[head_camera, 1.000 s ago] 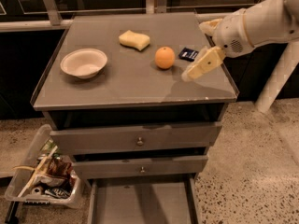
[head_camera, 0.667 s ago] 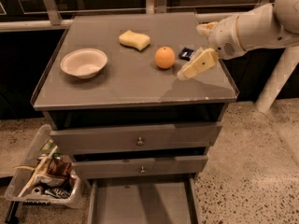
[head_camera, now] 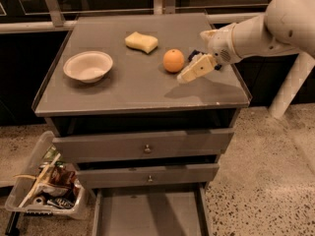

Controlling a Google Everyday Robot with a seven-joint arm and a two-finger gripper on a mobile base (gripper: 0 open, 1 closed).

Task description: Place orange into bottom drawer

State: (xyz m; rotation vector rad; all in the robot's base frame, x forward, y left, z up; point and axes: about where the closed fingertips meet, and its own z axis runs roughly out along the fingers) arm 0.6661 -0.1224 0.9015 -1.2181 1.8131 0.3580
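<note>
The orange sits on the grey surface, at about 3 o'clock from its centre and well clear of the edges. The robot's hand hangs just beside the fruit, at about 4 o'clock from it, tilted with its pale tip pointing toward 8 o'clock; its shadow lies on the surface beneath. The hand is spread wide open, and it does not touch the orange. It holds nothing that can be seen. The white arm reaches in from 2 o'clock. A small dark thing shows just behind the hand; what it is I cannot tell.

A pale yellow sponge lies at 12 o'clock on the surface, near the orange at its 10 o'clock. A white bowl stands upright at 9 o'clock, well apart from both.

Below, the two upper drawers show their small knobs. The bottom drawer is pulled out under them, its flat grey floor bare. A clear bin of clutter stands on the speckled floor at 8 o'clock from the cabinet.
</note>
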